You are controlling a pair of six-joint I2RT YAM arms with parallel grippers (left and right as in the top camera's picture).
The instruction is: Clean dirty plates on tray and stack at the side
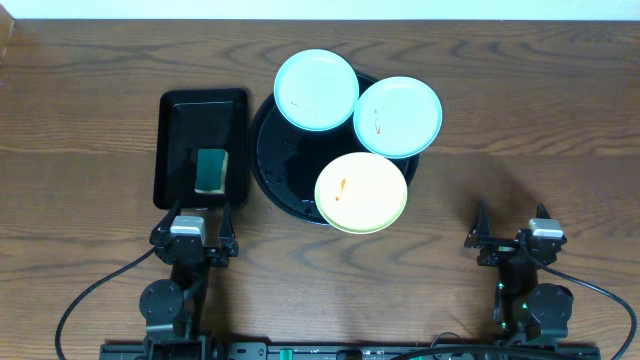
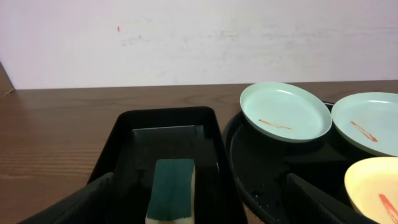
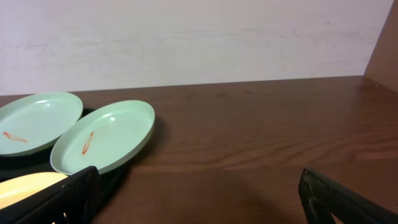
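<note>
The left gripper has its fingers spread wide and empty, just at the near end of a rectangular black tray in which a green sponge lies. The right gripper is likewise spread and holds nothing, over the bare wooden table, well apart from the plates. Farther out, between the two arms, sits the round black tray. Three plates rest on it, each with an orange smear and each overhanging the rim. The yellow plate lies nearest the arms, with the left mint-green plate and the right mint-green plate behind it.
</note>
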